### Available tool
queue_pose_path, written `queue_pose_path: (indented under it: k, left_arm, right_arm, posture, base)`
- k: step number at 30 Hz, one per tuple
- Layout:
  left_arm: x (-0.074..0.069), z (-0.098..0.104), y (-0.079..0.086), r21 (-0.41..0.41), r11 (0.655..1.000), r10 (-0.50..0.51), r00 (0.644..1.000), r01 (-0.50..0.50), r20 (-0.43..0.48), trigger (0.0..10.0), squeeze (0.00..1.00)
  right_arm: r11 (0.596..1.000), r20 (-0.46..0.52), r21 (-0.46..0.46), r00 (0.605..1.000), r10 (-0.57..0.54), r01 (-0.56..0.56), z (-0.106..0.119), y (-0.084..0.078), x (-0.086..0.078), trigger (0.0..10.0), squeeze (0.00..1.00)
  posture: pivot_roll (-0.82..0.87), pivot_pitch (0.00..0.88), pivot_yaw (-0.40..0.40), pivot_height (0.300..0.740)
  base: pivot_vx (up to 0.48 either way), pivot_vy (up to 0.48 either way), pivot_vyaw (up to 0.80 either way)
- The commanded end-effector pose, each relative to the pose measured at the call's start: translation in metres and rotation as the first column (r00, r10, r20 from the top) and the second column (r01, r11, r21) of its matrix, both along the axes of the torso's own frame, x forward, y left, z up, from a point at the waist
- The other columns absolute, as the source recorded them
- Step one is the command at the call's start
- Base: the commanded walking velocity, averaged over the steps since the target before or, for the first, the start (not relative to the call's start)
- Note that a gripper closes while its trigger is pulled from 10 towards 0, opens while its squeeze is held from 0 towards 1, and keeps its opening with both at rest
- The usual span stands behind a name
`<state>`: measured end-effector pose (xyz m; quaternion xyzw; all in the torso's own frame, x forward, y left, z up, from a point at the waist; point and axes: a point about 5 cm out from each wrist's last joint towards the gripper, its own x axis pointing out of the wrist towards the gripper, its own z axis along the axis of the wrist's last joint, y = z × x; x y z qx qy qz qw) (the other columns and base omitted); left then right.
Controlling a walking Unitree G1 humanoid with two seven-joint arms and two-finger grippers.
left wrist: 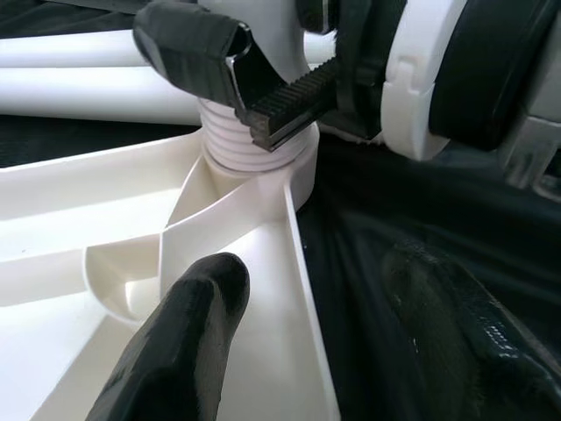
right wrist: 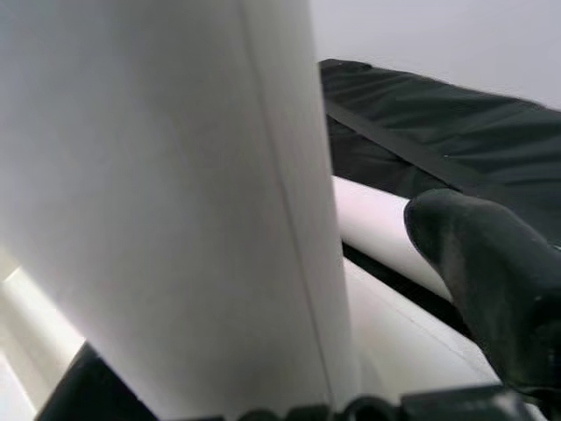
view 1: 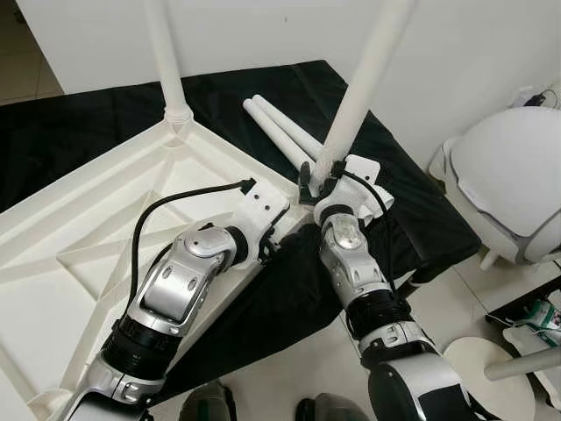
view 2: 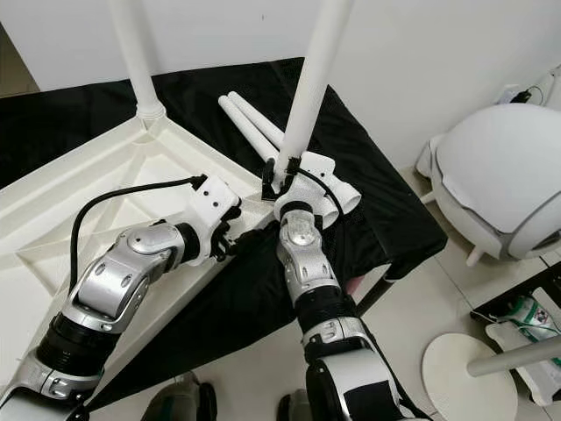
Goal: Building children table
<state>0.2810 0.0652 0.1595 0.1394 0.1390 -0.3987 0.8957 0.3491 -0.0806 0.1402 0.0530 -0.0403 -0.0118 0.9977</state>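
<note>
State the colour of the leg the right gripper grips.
White; the leg shows best in the left eye view.

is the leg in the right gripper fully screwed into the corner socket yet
Not fully. The leg stands tilted in the right gripper, and the left wrist view shows bare threads above the corner socket.

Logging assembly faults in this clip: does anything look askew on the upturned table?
Yes. The leg held by the right gripper leans off vertical at its corner socket, threads still exposed, while the far leg stands nearly straight.
</note>
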Motion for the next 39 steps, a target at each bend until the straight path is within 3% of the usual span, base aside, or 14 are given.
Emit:
queue_pose_path:
  k: [1, 6, 7, 8, 18, 19, 20, 21, 33, 35, 36, 37, 39]
  left_arm:
    - [0.003, -0.002, 0.002, 0.019, 0.999, 0.037, 0.999, -0.037, 0.01, 10.0, 0.0]
    - [0.003, -0.002, 0.002, 0.018, 0.999, 0.037, 0.999, -0.037, 0.009, 10.0, 0.0]
    - [0.002, -0.002, 0.002, 0.018, 0.999, 0.037, 0.999, -0.037, 0.009, 10.0, 0.0]
    - [0.002, -0.003, 0.002, 0.018, 0.999, 0.036, 0.999, -0.036, 0.009, 10.0, 0.0]
    - [0.003, -0.002, 0.002, 0.017, 0.999, 0.04, 0.999, -0.04, 0.012, 10.0, 0.0]
    - [0.003, -0.002, 0.002, 0.015, 0.999, 0.04, 0.999, -0.04, 0.012, 10.0, 0.0]
    - [0.003, -0.002, 0.002, 0.015, 0.999, 0.04, 0.999, -0.04, 0.012, 10.0, 0.0]
    - [0.003, -0.002, 0.001, 0.014, 0.999, 0.039, 0.999, -0.039, 0.012, 10.0, 0.0]
    - [0.005, -0.001, 0.002, 0.011, 0.999, 0.049, 0.999, -0.049, 0.015, 10.0, 0.0]
    - [0.005, 0.0, 0.003, 0.012, 0.999, 0.052, 0.999, -0.053, 0.016, 10.0, 0.0]
    - [0.005, 0.0, 0.004, 0.012, 0.999, 0.053, 0.998, -0.053, 0.016, 10.0, 0.0]
    - [0.006, 0.001, 0.004, 0.012, 0.998, 0.053, 0.998, -0.054, 0.018, 10.0, 0.0]
    - [0.006, 0.001, 0.004, 0.012, 0.998, 0.053, 0.998, -0.054, 0.019, 10.0, 0.0]
  right_arm:
    - [1.0, -0.036, 0.008, 0.999, 0.001, -0.001, -0.009, -0.006, -0.001, 10.0, 1.0]
    - [1.0, -0.006, 0.003, 1.0, 0.029, -0.029, -0.003, -0.011, 0.002, 10.0, 1.0]
    - [0.998, -0.005, 0.01, 0.998, 0.062, -0.062, -0.002, -0.012, 0.004, 10.0, 0.93]
    - [0.994, 0.006, 0.015, 0.994, 0.106, -0.106, 0.0, -0.014, 0.005, 10.0, 0.0]
    - [0.953, 0.01, -0.082, 0.956, 0.295, -0.293, 0.004, -0.03, 0.011, 10.0, 0.0]
    - [0.943, 0.021, -0.099, 0.946, 0.322, -0.319, 0.009, -0.037, 0.014, 3.6, 0.0]
    - [0.943, 0.021, -0.099, 0.946, 0.322, -0.319, 0.009, -0.037, 0.014, 3.6, 0.0]
    - [0.936, 0.032, -0.083, 0.937, 0.347, -0.343, 0.012, -0.039, 0.015, 0.0, 0.0]
    - [0.927, 0.06, -0.104, 0.928, 0.368, -0.361, 0.027, -0.049, 0.025, 0.0, 0.0]
    - [0.896, 0.056, -0.137, 0.9, 0.432, -0.422, 0.032, -0.046, 0.027, 0.0, 0.0]
    - [0.871, 0.044, -0.167, 0.879, 0.476, -0.463, 0.033, -0.043, 0.027, 1.4, 0.0]
    - [0.814, 0.015, -0.24, 0.836, 0.548, -0.529, 0.034, -0.039, 0.026, 10.0, 0.0]
    - [0.805, 0.01, -0.252, 0.83, 0.557, -0.537, 0.034, -0.039, 0.026, 10.0, 0.0]
  posture:
    - [-0.03, 0.0, -0.017, 0.74]
    - [-0.03, 0.0, -0.019, 0.74]
    - [-0.03, 0.0, -0.019, 0.74]
    - [-0.03, 0.0, -0.02, 0.74]
    - [-0.03, 0.0, -0.02, 0.74]
    - [-0.04, 0.0, -0.021, 0.74]
    - [-0.04, 0.0, -0.021, 0.74]
    - [-0.04, 0.0, -0.021, 0.74]
    - [-0.03, 0.0, -0.024, 0.74]
    - [-0.03, 0.0, -0.02, 0.74]
    - [-0.03, 0.0, -0.02, 0.74]
    - [-0.03, 0.0, -0.021, 0.74]
    - [-0.03, 0.0, -0.021, 0.74]
  base:
    - [0.0, 0.0, 0.0]
    - [0.0, 0.0, 0.0]
    - [0.0, 0.0, 0.0]
    - [0.0, 0.0, 0.0]
    - [0.0, 0.0, 0.0]
    - [0.0, 0.0, 0.0]
    - [0.0, 0.0, 0.0]
    - [0.0, 0.0, 0.0]
    - [0.0, 0.0, 0.0]
    - [0.0, 0.0, 0.0]
    - [0.0, 0.0, 0.0]
    - [0.0, 0.0, 0.0]
    - [0.0, 0.0, 0.0]
